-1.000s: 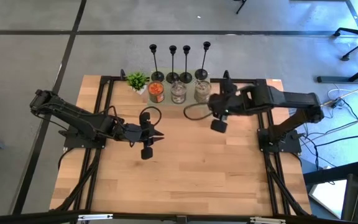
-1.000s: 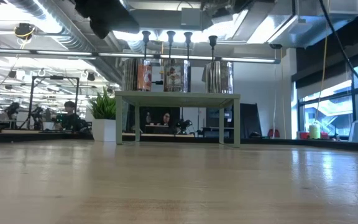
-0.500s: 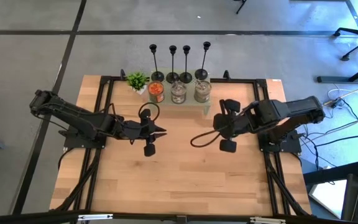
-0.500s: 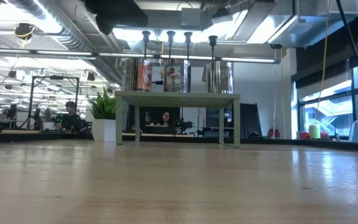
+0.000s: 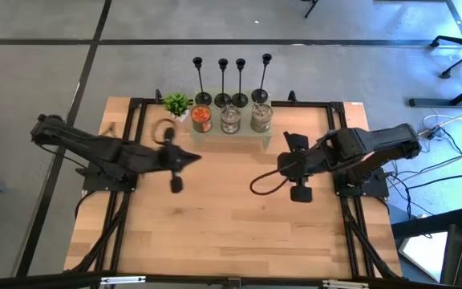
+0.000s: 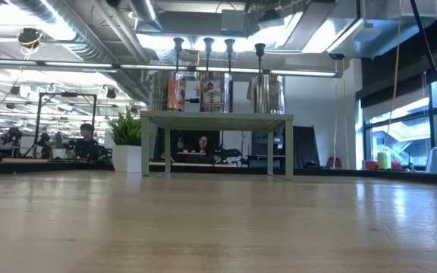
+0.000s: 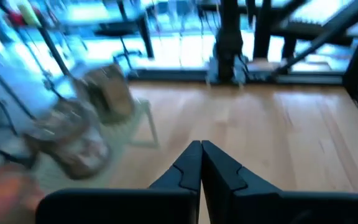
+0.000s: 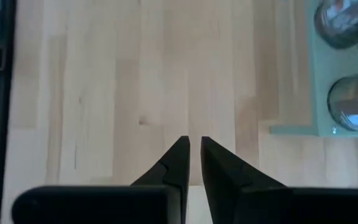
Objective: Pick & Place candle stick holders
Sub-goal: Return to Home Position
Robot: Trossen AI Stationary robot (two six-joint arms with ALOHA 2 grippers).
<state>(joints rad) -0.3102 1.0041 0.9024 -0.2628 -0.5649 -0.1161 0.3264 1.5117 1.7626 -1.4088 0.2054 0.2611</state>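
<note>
— What is everything standing on?
— A light wooden table [image 5: 231, 229] on a grey floor [image 5: 38, 72]. A black frame [image 5: 131, 128] runs along the table's sides. The left arm's base [image 5: 107, 178] and the right arm's base [image 5: 361, 183] sit near opposite edges.
— And directly on the wood?
— A small pale green shelf [image 5: 243, 138] on legs, at the middle of the far edge. A green potted plant [image 5: 176, 103] stands just beside its left end.
— What's on the shelf?
— Three glass jars in a row: an orange-filled jar [image 5: 201, 120] nearest the plant, then two silver-filled jars [image 5: 230, 120]. Behind them are four black candle stick holders [image 5: 223, 99], upright in a line, with their discs along the back edge
</note>
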